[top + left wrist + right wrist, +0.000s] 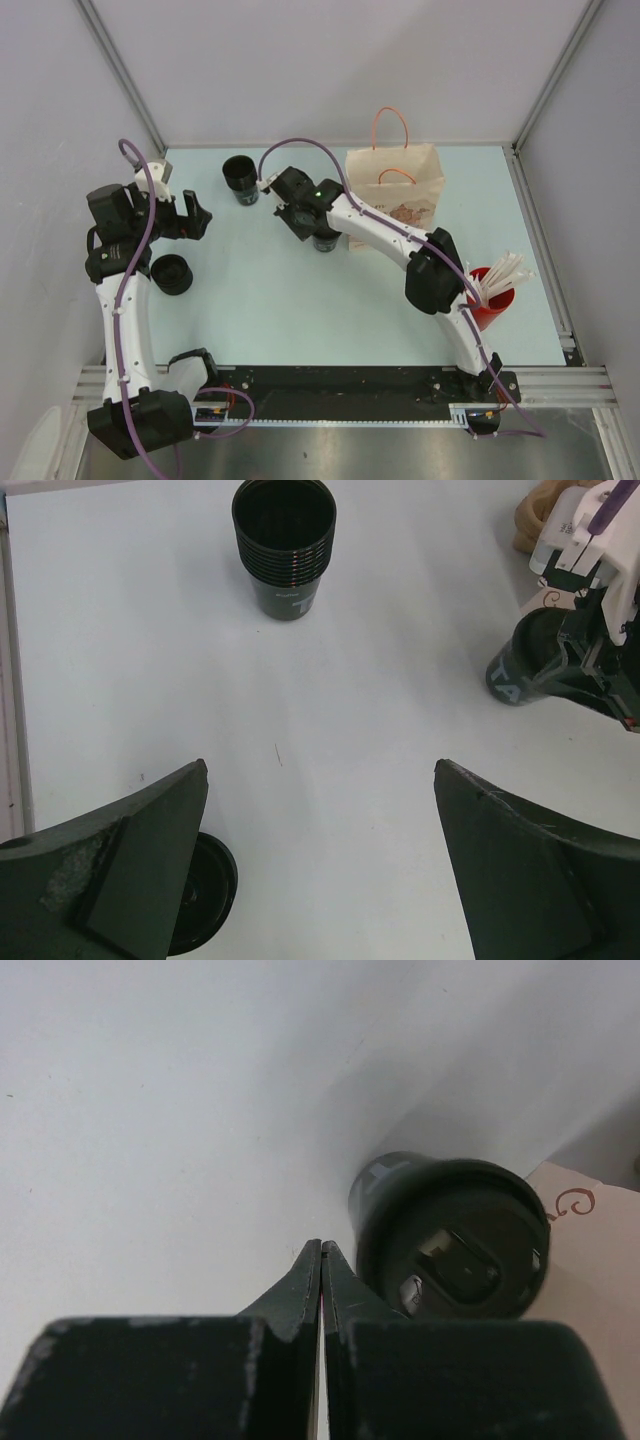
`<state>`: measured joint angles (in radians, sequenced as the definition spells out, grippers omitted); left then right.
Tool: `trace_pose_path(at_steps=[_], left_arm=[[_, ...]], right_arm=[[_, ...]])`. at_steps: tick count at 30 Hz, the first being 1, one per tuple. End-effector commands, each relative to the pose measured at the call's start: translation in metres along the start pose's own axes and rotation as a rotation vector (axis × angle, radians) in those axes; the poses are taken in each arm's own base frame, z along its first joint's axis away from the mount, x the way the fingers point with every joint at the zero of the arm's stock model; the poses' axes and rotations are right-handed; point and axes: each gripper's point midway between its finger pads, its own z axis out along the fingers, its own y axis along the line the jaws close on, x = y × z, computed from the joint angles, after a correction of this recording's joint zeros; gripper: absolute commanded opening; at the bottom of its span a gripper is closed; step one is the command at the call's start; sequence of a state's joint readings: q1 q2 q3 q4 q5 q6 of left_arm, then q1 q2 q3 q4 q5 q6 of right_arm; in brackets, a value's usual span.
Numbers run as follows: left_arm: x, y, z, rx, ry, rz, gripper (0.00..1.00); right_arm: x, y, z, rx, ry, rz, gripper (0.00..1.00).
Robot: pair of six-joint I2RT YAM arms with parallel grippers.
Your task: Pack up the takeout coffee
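At the far left, the left gripper [320, 770] hangs released over the table [260, 310], jaws spread wide with nothing between them. Just near of it lies one low black pile of lids [172, 273]. The left wrist view catches only its edge under the left finger.

Farther back and to the right stands one stack of nested black cups [285, 545], upright. The wrist view shows its mouth dark and empty, which the top view cannot resolve.

In the middle, the right gripper [322, 1260] is clenched, fingers pressed flat together and holding nothing. The single coffee cup [450, 1235] stands just right of those fingers, close against the bag's left side. Its top looks capped, though blur leaves that unsure. The top view hides most of this cup under the arm.

One brown paper bag [395, 195] stands upright at the far edge, orange handles up; what is inside it cannot be seen.

At the far right, one red cup [487, 305] holds a bundle of white sticks [505, 272].
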<state>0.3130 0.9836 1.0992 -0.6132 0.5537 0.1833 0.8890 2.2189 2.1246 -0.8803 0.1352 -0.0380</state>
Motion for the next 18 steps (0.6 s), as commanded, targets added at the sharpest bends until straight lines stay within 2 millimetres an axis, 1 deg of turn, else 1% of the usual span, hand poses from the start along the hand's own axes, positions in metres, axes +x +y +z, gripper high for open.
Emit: trace_pose_path(at_steps=[1, 7, 10, 13, 14, 16, 17, 18], left_arm=[[-0.007, 0.000, -0.003, -0.003, -0.035, -0.002, 1.00], [-0.007, 0.000, -0.003, -0.004, -0.039, -0.002, 1.00], [-0.007, 0.000, -0.003, -0.003, -0.037, -0.002, 0.99], [-0.007, 0.000, -0.003, -0.004, -0.039, -0.002, 1.00], [-0.007, 0.000, -0.003, -0.002, -0.037, -0.002, 0.99], [-0.007, 0.000, -0.003, -0.002, -0.039, -0.002, 1.00], [-0.007, 0.000, -0.003, -0.002, -0.038, -0.002, 0.99], [-0.008, -0.001, -0.004, -0.002, -0.040, -0.001, 1.00]], right_arm=[[-0.020, -0.016, -0.029, 0.035, -0.081, 0.013, 0.00], [-0.023, -0.021, -0.036, 0.034, -0.096, 0.025, 0.01], [-0.028, -0.024, -0.042, 0.033, -0.116, 0.034, 0.05], [-0.035, -0.025, -0.049, 0.026, -0.140, 0.046, 0.15], [-0.038, -0.027, -0.050, 0.030, -0.147, 0.053, 0.21], [-0.043, -0.029, -0.052, 0.037, -0.164, 0.062, 0.26], [-0.043, -0.033, -0.052, 0.046, -0.165, 0.074, 0.30], [-0.044, -0.035, -0.051, 0.053, -0.166, 0.080, 0.31]])
